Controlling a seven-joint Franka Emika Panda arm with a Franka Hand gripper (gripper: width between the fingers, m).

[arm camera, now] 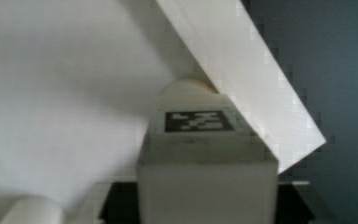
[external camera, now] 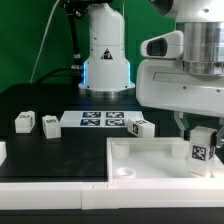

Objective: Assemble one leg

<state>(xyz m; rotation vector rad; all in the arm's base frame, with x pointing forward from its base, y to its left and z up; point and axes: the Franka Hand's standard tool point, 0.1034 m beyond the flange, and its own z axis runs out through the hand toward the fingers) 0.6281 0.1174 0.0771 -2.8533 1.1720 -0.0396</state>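
Observation:
My gripper [external camera: 203,140] is shut on a leg [external camera: 202,148], a small white post with a black-and-white tag on its face. It holds the leg upright over the right front corner of the large white panel [external camera: 150,158]. In the wrist view the leg [arm camera: 204,150] fills the lower middle between dark fingers [arm camera: 126,195], its tag facing the camera, and its far end sits at the panel's raised rim [arm camera: 247,70]. Whether the leg touches the panel I cannot tell.
Three more loose legs lie on the black table: two at the exterior view's left [external camera: 25,123] [external camera: 50,125] and one near the middle [external camera: 141,127]. The marker board [external camera: 102,121] lies behind them. A white robot base [external camera: 105,60] stands at the back.

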